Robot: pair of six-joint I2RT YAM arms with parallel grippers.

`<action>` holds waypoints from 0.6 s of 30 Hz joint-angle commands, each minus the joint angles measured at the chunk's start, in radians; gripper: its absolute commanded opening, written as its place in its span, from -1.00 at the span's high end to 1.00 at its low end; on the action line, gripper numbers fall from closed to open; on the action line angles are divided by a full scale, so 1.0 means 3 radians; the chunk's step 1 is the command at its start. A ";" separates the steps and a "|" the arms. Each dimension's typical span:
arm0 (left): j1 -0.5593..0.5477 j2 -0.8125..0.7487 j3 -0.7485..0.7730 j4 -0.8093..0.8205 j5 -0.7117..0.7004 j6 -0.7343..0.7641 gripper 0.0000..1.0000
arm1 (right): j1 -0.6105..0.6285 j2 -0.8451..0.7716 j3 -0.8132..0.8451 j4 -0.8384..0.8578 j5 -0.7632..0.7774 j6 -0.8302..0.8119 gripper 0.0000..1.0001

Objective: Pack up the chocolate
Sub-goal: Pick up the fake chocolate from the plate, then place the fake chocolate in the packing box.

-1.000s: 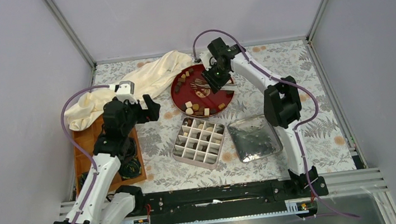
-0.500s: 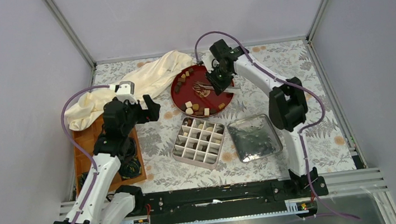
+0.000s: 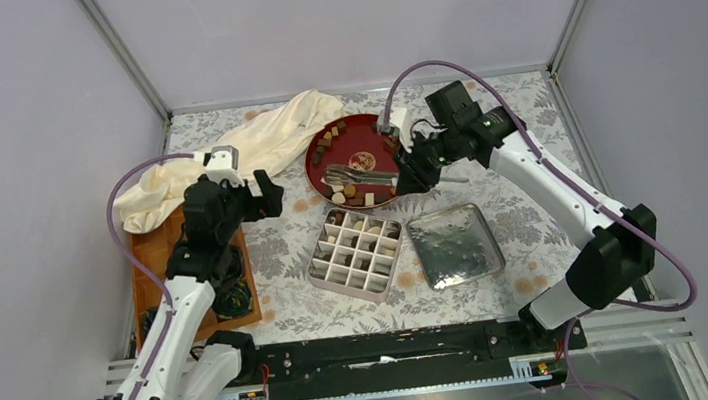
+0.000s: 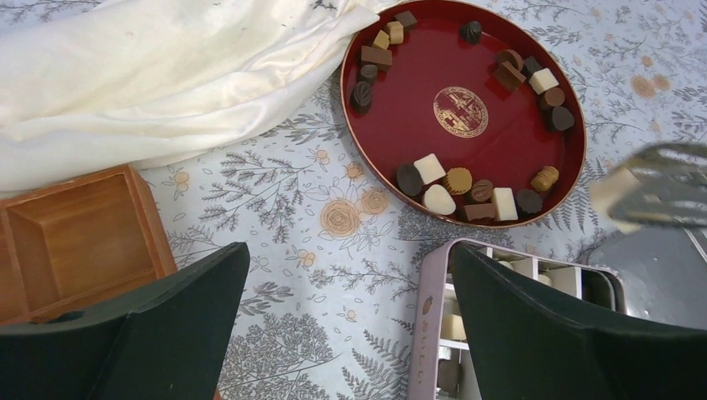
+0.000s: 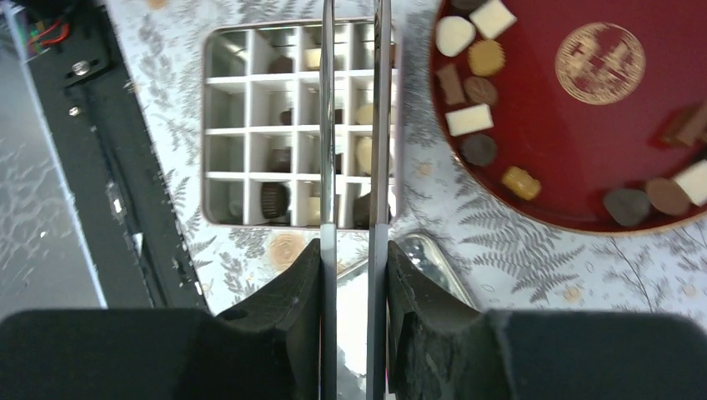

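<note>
your right gripper [image 5: 353, 250] is clamped narrow on metal tongs [image 3: 359, 172], which point toward 9 o'clock in the top view. left gripper [image 4: 348, 258] hangs with jaws wide, holding nothing. most chocolate [image 4: 457, 180] rings the red plate [image 4: 417, 100]; about a dozen pieces sit in the divided box [image 5: 210, 125] at the plate's 6 o'clock.

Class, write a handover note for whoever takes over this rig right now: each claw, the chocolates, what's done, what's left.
Left claw: open, empty, hovering over the table.
Right claw: shut on the metal tongs; their tips appear to pinch a cream piece, raised beside the red plate.
Chocolates: most lie on the red plate; about a dozen sit in the divided box.
Done: some compartments filled.
Left: place the carried piece, then move the rest; a few compartments are empty.
</note>
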 commanded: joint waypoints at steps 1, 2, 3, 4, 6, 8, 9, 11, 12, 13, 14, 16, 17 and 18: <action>-0.0020 -0.0204 -0.0034 -0.0073 -0.0199 0.0122 -0.97 | 0.0099 -0.0140 -0.0117 0.0029 -0.0614 -0.0357 1.00; -0.0020 -0.0255 -0.0082 -0.0060 -0.0248 0.0139 -0.97 | 0.0147 -0.0135 -0.0119 -0.0019 -0.0601 -0.0414 1.00; -0.0024 -0.0306 -0.0128 -0.0041 -0.0302 0.0152 -0.97 | 0.0204 -0.0118 -0.0118 -0.0052 -0.0562 -0.0467 1.00; -0.0025 -0.0356 -0.0155 -0.0024 -0.0324 0.0165 -0.97 | 0.0276 -0.0094 -0.0115 -0.0085 -0.0508 -0.0514 1.00; -0.0026 -0.0392 -0.0180 -0.0016 -0.0499 0.0188 -0.97 | 0.0429 -0.0036 -0.0112 -0.0151 -0.0388 -0.0633 0.99; -0.0025 -0.0401 -0.0182 -0.0023 -0.0585 0.0205 -0.97 | 0.0583 0.0025 -0.0118 -0.0177 -0.0231 -0.0709 0.99; -0.0026 -0.0406 -0.0179 -0.0023 -0.0611 0.0206 -0.97 | 0.0655 0.0058 -0.0122 -0.0179 -0.0155 -0.0729 0.98; -0.0026 -0.0409 -0.0192 -0.0023 -0.0619 0.0206 -0.97 | 0.0774 0.0136 -0.0125 -0.0180 -0.0011 -0.0758 0.96; -0.0026 -0.0420 -0.0192 -0.0021 -0.0620 0.0206 -0.97 | 0.0837 0.0173 -0.0123 -0.0173 0.0076 -0.0760 0.95; -0.0024 -0.0416 -0.0194 -0.0021 -0.0623 0.0206 -0.97 | 0.0921 0.0214 -0.0119 -0.0168 0.0150 -0.0767 0.94; -0.0024 -0.0417 -0.0193 -0.0020 -0.0626 0.0206 -0.97 | 0.0961 0.0254 -0.0103 -0.0173 0.0211 -0.0772 0.94; -0.0026 -0.0415 -0.0192 -0.0022 -0.0629 0.0211 -0.97 | 0.1071 0.0347 -0.0054 -0.0191 0.0317 -0.0775 0.93; -0.0026 -0.0414 -0.0193 -0.0024 -0.0632 0.0211 -0.97 | 0.1097 0.0387 -0.0018 -0.0214 0.0350 -0.0782 0.92; -0.0026 -0.0423 -0.0195 -0.0023 -0.0633 0.0215 -0.97 | 0.1118 0.0427 0.0010 -0.0241 0.0362 -0.0798 0.92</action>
